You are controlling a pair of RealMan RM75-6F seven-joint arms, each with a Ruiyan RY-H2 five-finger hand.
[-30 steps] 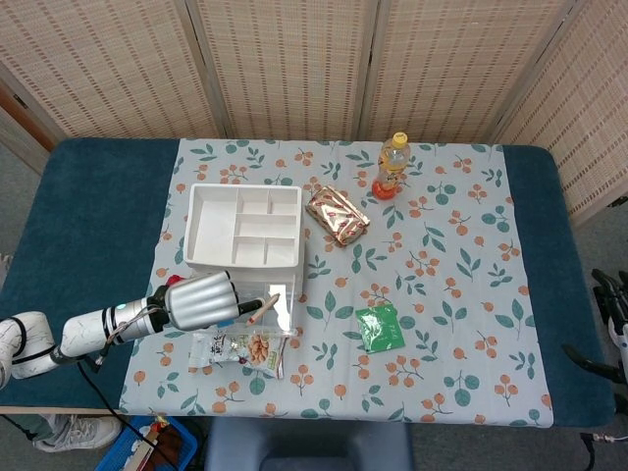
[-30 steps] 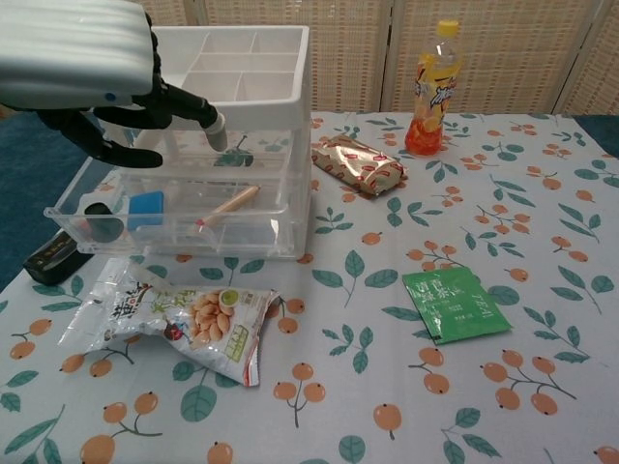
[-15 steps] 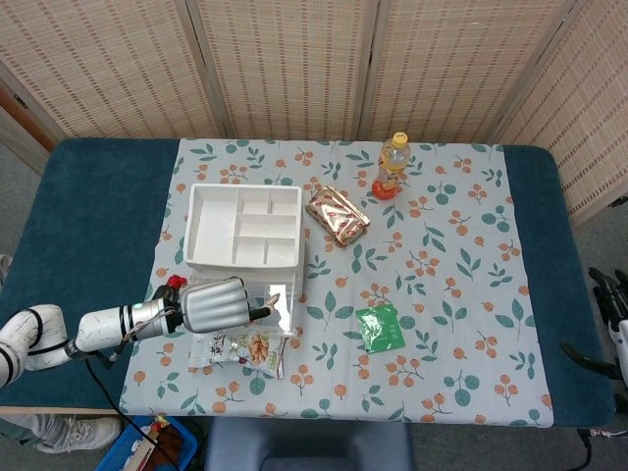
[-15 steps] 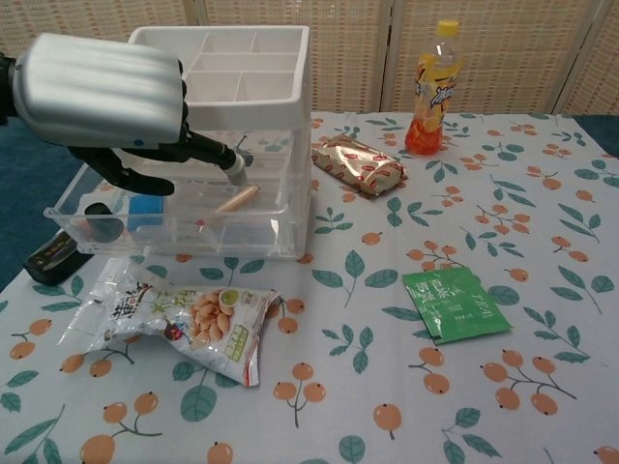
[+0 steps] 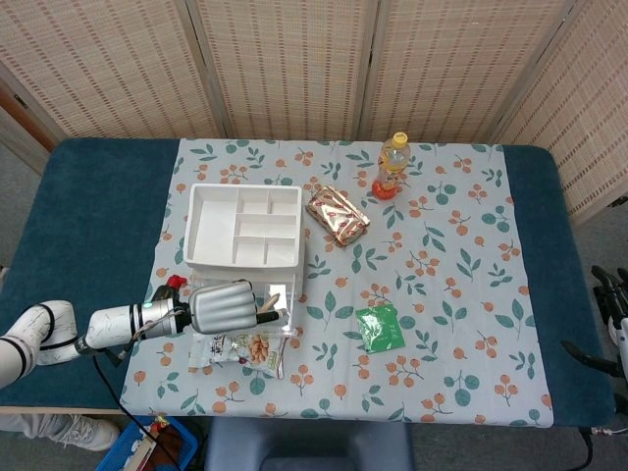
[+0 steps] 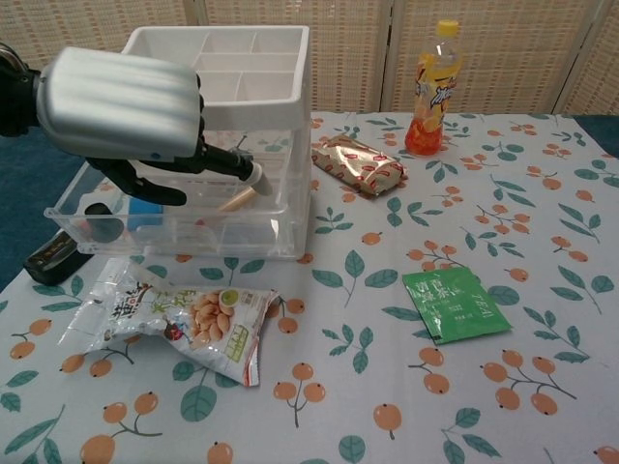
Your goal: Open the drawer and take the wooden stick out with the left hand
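The clear drawer [image 6: 184, 235] of the white organiser [image 6: 253, 70] stands pulled out toward me. A wooden stick [image 6: 235, 200] lies slanted inside it, also seen in the head view as the stick [image 5: 273, 298]. My left hand [image 6: 124, 104] hovers over the drawer with its fingers reaching in. One fingertip [image 6: 253, 175] hovers above the stick's upper end, and the thumb curls below and to the left, apart from the stick. Nothing is gripped. In the head view the left hand [image 5: 226, 307] covers most of the drawer. Only dark parts of my right hand [image 5: 608, 287] show at the right edge.
A snack bag [image 6: 179, 321] lies just in front of the drawer. A green packet [image 6: 455, 303], a foil pack [image 6: 360, 164] and an orange drink bottle [image 6: 432, 89] sit to the right. A black object [image 6: 53, 257] lies left of the drawer, which also holds a blue item [image 6: 145, 206].
My left hand has moved right and lower over the open drawer. Its fingertip went from above the drawer's rear to above the upper end of the stick. The stick has not moved.
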